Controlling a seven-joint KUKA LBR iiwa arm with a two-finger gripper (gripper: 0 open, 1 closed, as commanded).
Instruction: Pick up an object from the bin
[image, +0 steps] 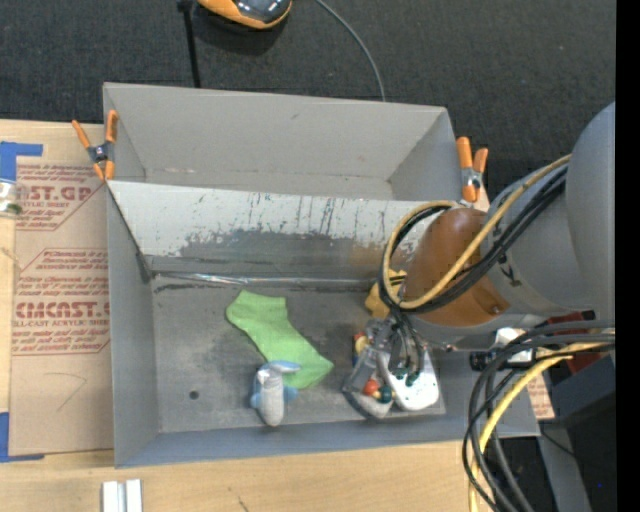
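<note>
- Bin: one, grey metal, sloped walls, floor scuffed.
- Arm: one, reaching in from the right. Its wrist is low over the floor's right near corner.
- Jaws: down among a small cluster at that corner. Cables and the wrist mask them, so I cannot tell how far open they stand or whether anything is between them.
- White flat piece: one, with small coloured dots on it. It lies just right of the jaws, against the right wall, and is judged the likeliest thing in hand.
- Dark grey piece: one, just left of the jaws, touching or nearly touching the white piece. Its kind cannot be made out.
- Green cloth: one, crumpled, mid-floor, its right end a short gap left of the jaws.
- White-and-blue small item: one, at the cloth's near end, touching it.
- Step in hand, as a judgement: closing on one piece of the corner cluster.
- To do it well:
  - Settle squarely on a single piece, not astride two.
  - Keep off the right wall.
  - Close fully before rising.
  - Lift straight up, so the neighbour is not dragged along.
- Risk: the flat white piece may slip out or tip against the wall.
</note>
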